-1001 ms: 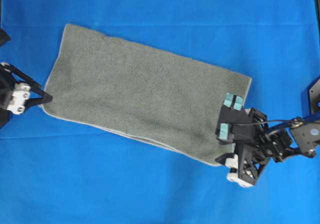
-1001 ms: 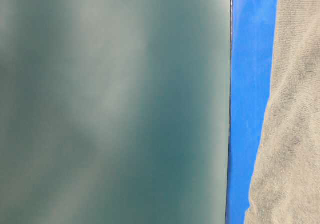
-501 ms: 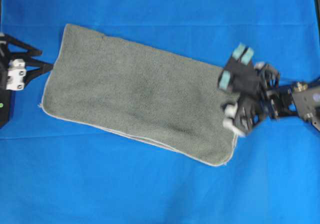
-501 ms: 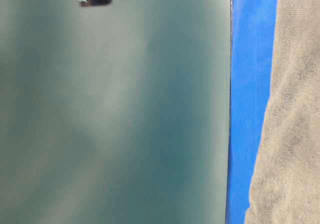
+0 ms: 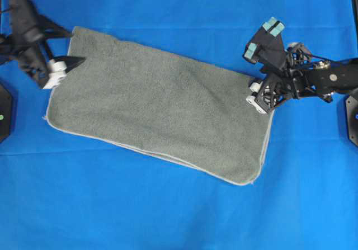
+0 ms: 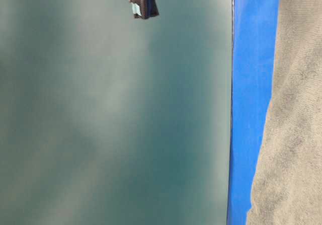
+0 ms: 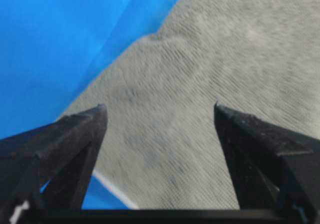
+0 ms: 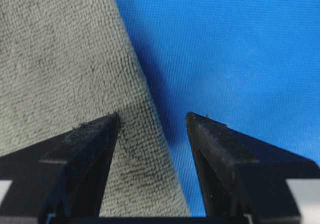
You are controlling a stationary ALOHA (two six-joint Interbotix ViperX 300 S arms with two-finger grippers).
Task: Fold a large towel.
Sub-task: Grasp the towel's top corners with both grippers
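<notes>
The large towel [image 5: 156, 110] is grey-green and lies flat on the blue table covering [image 5: 168, 216] as a long rectangle, slanting from far left to near right. Light edging shows along its near side. My left gripper [image 5: 75, 46] hovers open over the towel's far-left corner. In the left wrist view mostly terry cloth [image 7: 225, 58] lies between the spread fingers of the left gripper [image 7: 159, 106]. My right gripper [image 5: 262, 96] is open at the far-right corner. In the right wrist view the towel's edge [image 8: 55, 58] runs between the tips of the right gripper [image 8: 153, 115].
Black arm bases sit at the left edge [image 5: 3, 116] and the right edge [image 5: 352, 113]. The table-level view is mostly a blurred grey-green surface, with a blue strip [image 6: 254, 109], towel [image 6: 297, 109] and a dark arm part [image 6: 143, 1] at the top.
The left gripper moved from the towel's left edge up to its far-left corner. The right gripper moved from the near-right end up to the far-right corner. Both stayed open.
</notes>
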